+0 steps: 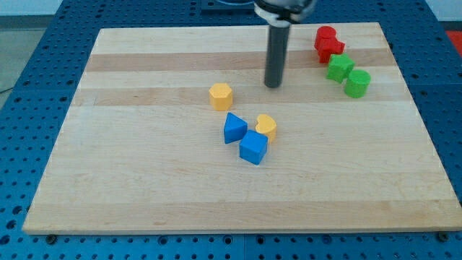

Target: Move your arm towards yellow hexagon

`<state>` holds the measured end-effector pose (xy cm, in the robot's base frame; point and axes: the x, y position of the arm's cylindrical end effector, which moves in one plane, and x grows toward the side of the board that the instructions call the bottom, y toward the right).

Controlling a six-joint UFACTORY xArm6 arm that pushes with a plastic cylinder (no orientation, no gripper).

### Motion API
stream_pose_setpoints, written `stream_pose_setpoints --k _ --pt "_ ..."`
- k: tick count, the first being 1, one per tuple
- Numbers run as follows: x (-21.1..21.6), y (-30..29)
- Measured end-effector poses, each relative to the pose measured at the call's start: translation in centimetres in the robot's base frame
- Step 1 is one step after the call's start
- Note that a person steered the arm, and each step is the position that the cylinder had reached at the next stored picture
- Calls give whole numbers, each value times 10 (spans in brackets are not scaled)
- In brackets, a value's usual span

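Note:
The yellow hexagon [221, 95] lies near the middle of the wooden board [144, 180]. My tip [273, 85] stands to the hexagon's right and slightly toward the view's top, a short gap away and not touching it. Below the hexagon sit a blue triangular block [234, 128], a blue cube [253, 147] and a yellow heart-shaped block [266, 126], clustered together.
At the view's top right are two red blocks [328, 42] and two green blocks [349, 75], close together near the board's edge. A blue perforated table [29, 87] surrounds the board.

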<state>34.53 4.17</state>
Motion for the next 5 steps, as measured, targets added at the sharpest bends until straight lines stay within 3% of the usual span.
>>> stream_pose_setpoints --k 2,3,5 --pt "0 -161" --pt "38 -173" --pt "50 -26"
